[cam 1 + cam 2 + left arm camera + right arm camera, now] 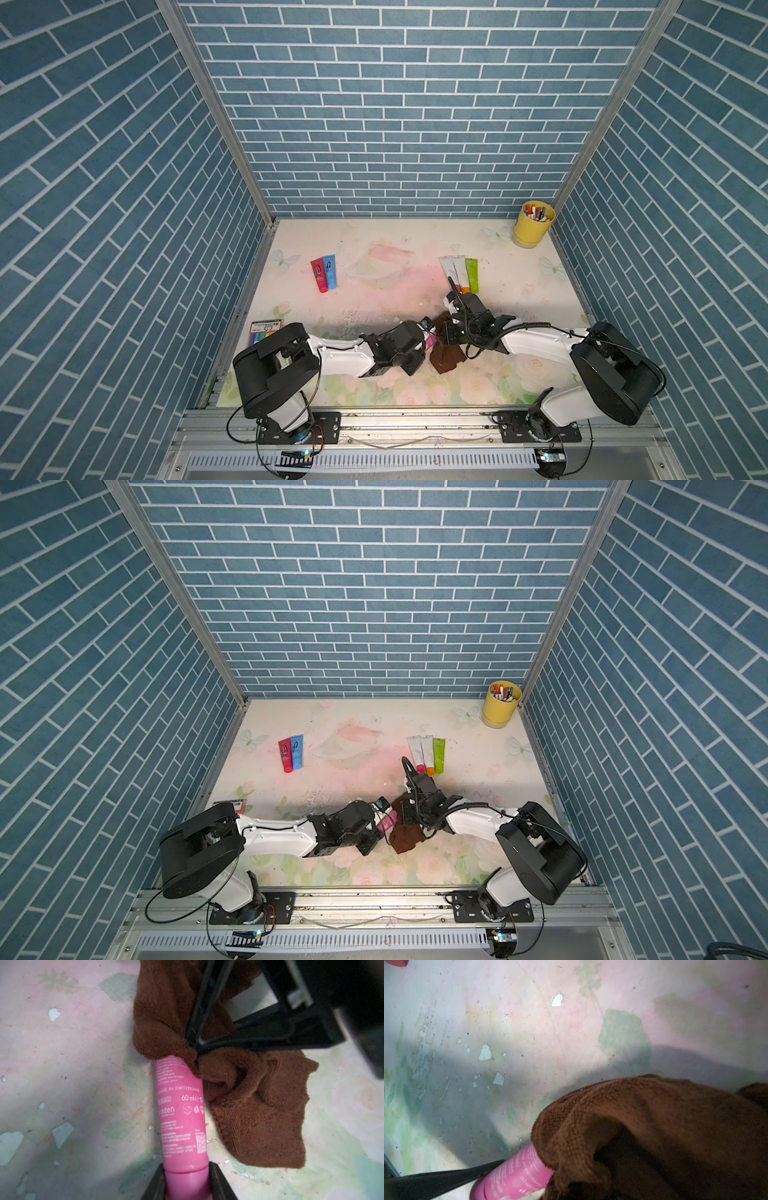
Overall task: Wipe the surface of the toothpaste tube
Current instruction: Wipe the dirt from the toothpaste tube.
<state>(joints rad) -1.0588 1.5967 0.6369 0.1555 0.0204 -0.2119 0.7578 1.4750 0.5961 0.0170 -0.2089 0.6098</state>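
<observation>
Table: toothpaste tube near front centre, between the two arms, cap end in left gripper. Cloth over tube's other end, pinched by right gripper, rest spreading to tube's right. Behind, left: pair of tubes side by side. Behind, right: row of three tubes. Far right corner: cup of pens. Front left, beside left arm: marker pack.

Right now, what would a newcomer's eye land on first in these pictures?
The pink toothpaste tube, clamped at its cap end in the left gripper at front centre, with the brown cloth pinched by the right gripper draped over its far end. Next, the yellow cup of markers in the far right corner.
</observation>
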